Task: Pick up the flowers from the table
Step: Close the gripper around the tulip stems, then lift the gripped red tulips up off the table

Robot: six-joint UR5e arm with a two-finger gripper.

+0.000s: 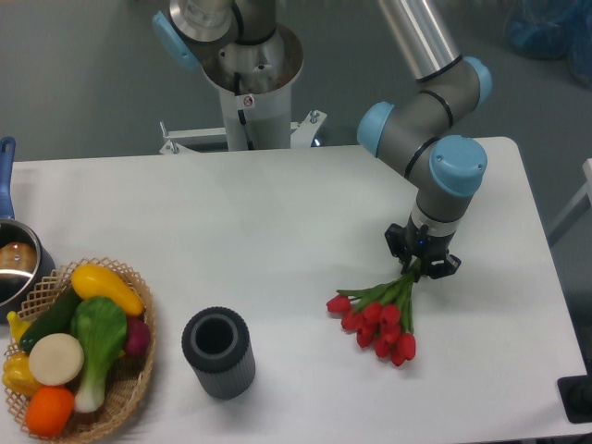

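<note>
The flowers (376, 320), a bunch of red tulips with green leaves, lie on the white table (277, 231) right of centre, heads toward the front. Their pale green stems run up to the right into my gripper (422, 265). The gripper points down over the stem end, and its fingers have closed in around the stems. The stem ends are hidden under the gripper.
A dark grey ribbed cylinder (217, 352), open on top, stands at the front centre. A wicker basket (125, 384) with toy vegetables sits at the front left. A pot with a blue handle (11, 264) is at the left edge. The robot base (250, 83) stands behind the table.
</note>
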